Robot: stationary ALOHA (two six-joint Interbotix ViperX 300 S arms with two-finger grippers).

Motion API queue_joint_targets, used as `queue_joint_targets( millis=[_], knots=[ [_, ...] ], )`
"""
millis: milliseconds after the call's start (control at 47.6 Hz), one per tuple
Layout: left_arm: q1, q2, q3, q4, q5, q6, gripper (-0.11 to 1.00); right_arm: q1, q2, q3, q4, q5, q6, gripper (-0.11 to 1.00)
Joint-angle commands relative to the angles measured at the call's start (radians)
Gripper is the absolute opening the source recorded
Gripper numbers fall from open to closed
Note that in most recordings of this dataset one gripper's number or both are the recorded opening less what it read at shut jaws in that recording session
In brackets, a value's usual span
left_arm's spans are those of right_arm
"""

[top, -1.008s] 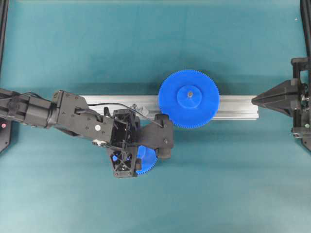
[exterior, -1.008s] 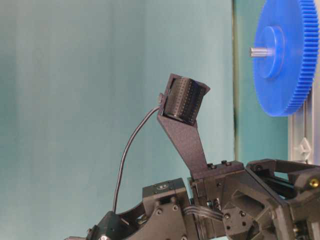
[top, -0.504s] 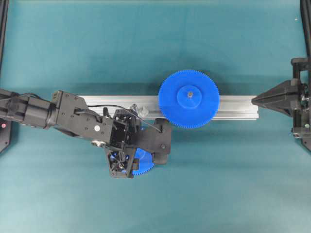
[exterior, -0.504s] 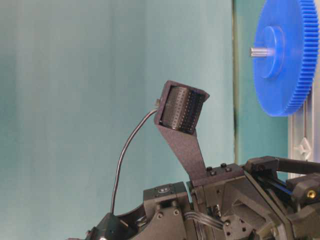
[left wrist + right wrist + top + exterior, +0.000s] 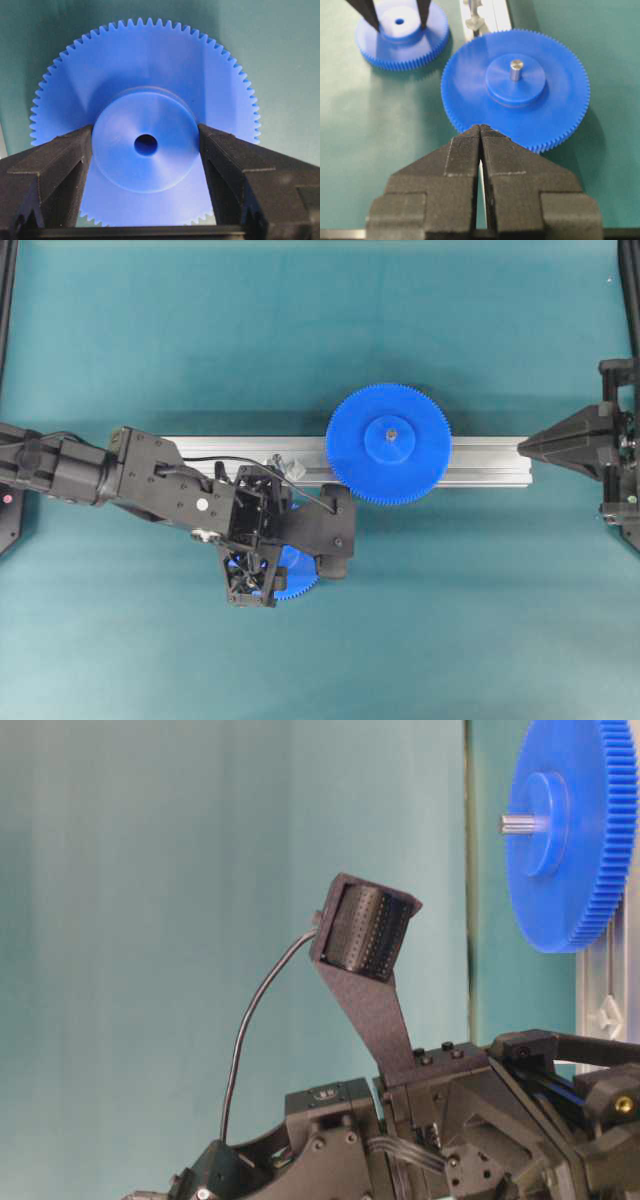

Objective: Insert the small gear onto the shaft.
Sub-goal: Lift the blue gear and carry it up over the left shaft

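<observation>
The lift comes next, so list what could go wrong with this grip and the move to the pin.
1. The left gripper's fingers press only the small gear's smooth round hub; it may slip or tilt on lifting.
2. The pin stands close beside the big gear on the rail; teeth could clash instead of meshing as the small gear comes down.
3. The centre hole is small and the pin thin: slight misalignment could jam.

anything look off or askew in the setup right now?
Nothing stands out. The small gear lies flat on the table, teeth intact, with the left gripper squarely astride its hub. The large gear sits level on the rail. The right gripper is shut and clear of both.
</observation>
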Motion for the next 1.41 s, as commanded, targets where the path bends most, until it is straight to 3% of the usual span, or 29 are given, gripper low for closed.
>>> queue_joint_targets(
  millis=[0,273,1050,1386],
  knots=[
    [-0.003,-0.012,-0.023,0.002,-0.002,0.002,0.69,0.0,0.005,-0.011,0.002,-0.009,0.008,0.05],
    [-0.003,-0.025,-0.066,0.005,0.026,0.003,0.69,0.0,0.005,-0.011,0.002,-0.009,0.008,0.05],
    [0.02,-0.143,-0.256,0.006,0.301,0.044,0.69,0.0,0.005,-0.011,0.002,-0.009,0.009,0.05],
    [0.051,-0.19,-0.282,0.009,0.376,0.058,0.69,0.0,0.005,-0.011,0.002,-0.009,0.009,0.05]
  ],
)
